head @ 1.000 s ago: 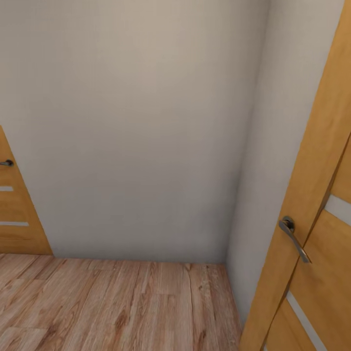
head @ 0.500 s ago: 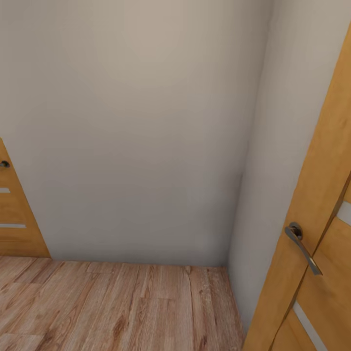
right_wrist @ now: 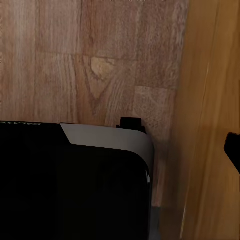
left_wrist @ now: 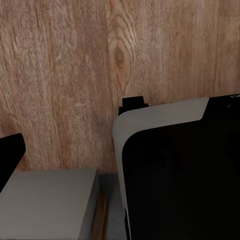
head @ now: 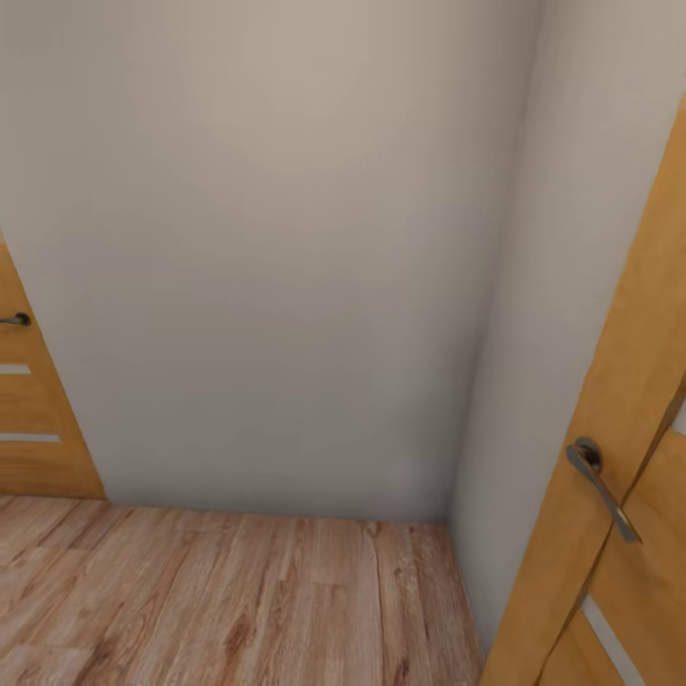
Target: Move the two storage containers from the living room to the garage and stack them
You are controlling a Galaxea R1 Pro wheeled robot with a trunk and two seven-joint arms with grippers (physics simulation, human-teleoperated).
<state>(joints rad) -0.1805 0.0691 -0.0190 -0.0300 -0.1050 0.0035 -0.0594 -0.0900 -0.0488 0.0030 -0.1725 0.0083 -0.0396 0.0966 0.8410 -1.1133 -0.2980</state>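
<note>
The two storage containers are out of view, and so is the garage. The head view faces a corner of pale walls (head: 286, 286) over a light wood-plank floor (head: 238, 600). In the left wrist view a dark fingertip (left_wrist: 9, 156) juts in at the edge above the planks, beside my black and grey base (left_wrist: 180, 170). The right wrist view has a dark fingertip (right_wrist: 233, 148) against an orange door (right_wrist: 210, 125), with the base (right_wrist: 70, 180) alongside. Nothing is seen held by either gripper.
An orange wooden door (head: 629, 495) with a metal lever handle (head: 600, 488) stands close on the right. Another orange door (head: 29, 419) with a handle (head: 14, 320) is at the far left. The wall corner lies straight ahead.
The whole head picture has shifted: the right door's handle sits lower and further right, and the wall looms a little larger. The camera moved, not the doors.
</note>
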